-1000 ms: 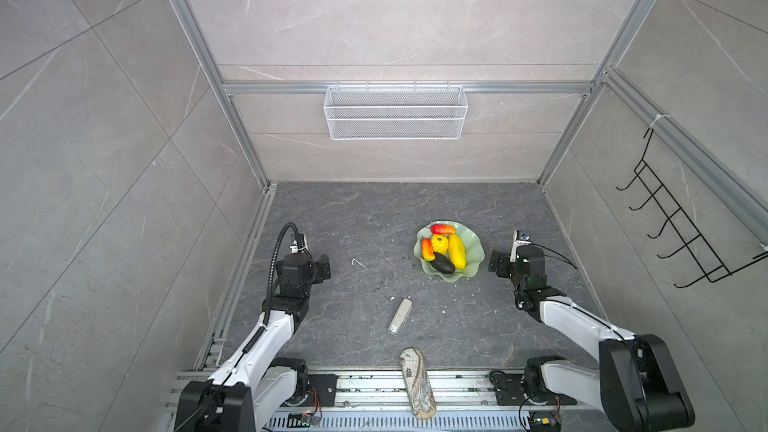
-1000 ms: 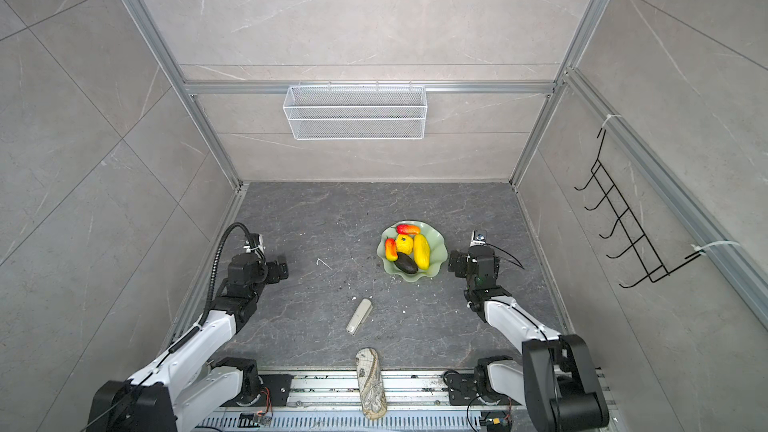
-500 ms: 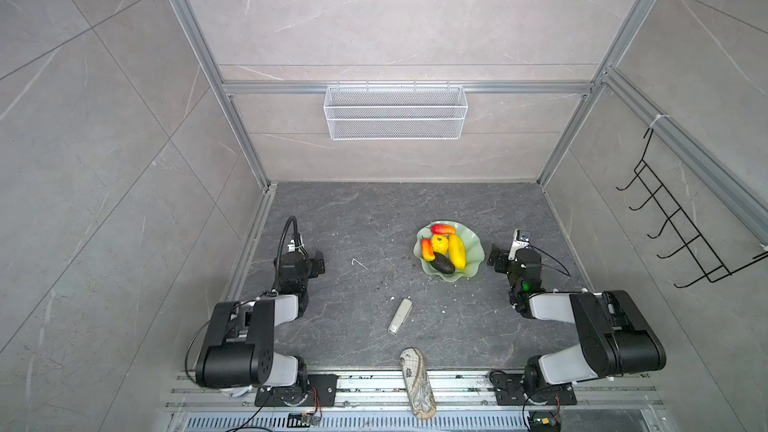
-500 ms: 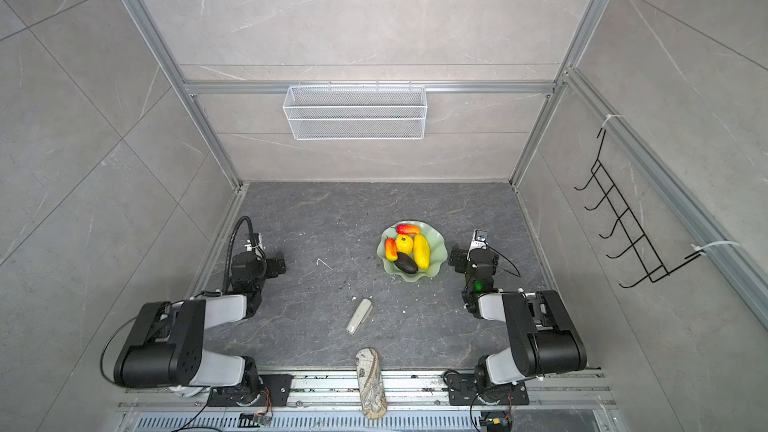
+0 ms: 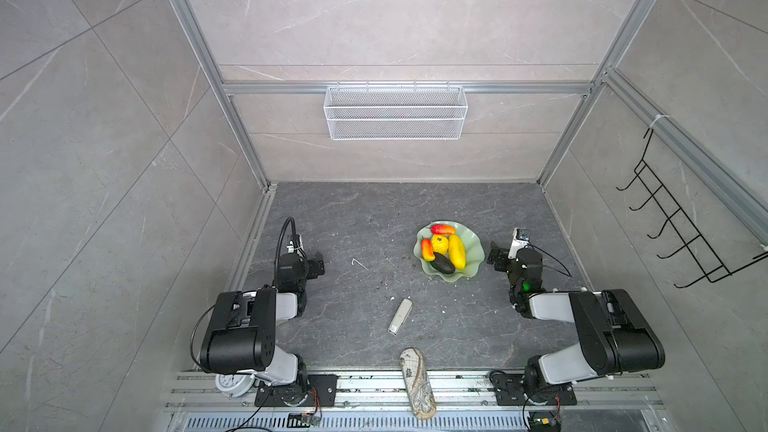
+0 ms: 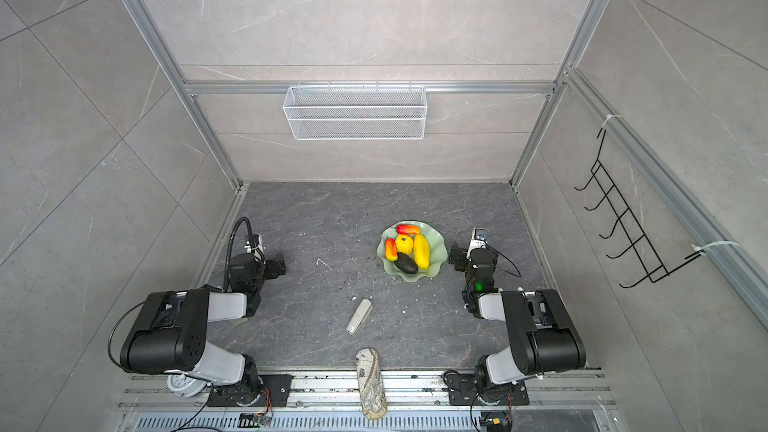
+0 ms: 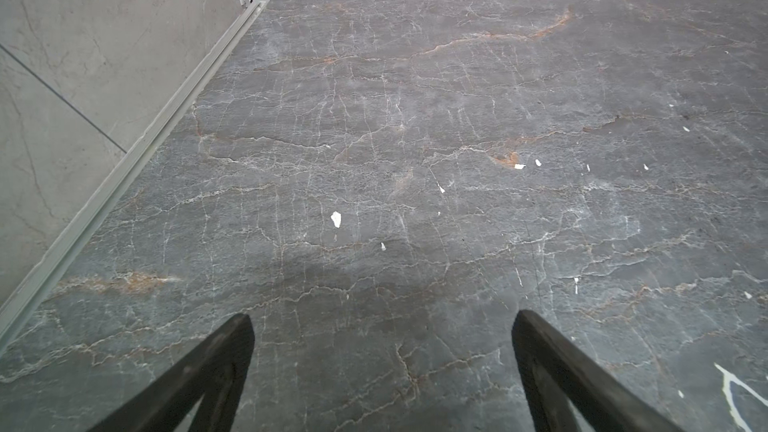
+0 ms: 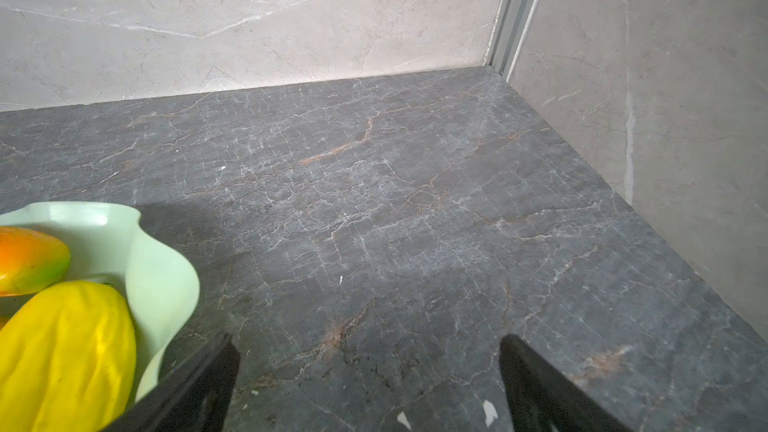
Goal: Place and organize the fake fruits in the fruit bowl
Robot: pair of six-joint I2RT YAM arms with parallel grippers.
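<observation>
A map-patterned case point(image 5: 417, 384) overhangs the front rail. Behind it, the left gripper point(image 7: 380, 322) and right gripper point(image 8: 370, 347) stand wide and empty. All five fake fruits point(image 5: 444, 249) lie in the fruit bowl point(image 5: 474, 244), just beside the right gripper. Placing looks done, and any tidying must clear its wavy edge. Open tabletop point(image 5: 374, 209) lies beyond.

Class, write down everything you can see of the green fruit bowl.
The fruit bowl is a wide, shallow, pale mint-green dish with a wavy scalloped rim, glossy like plastic. It sits upright on the dark stone-look tabletop, right of centre in both top views. Five fake fruits lie inside it.
</observation>
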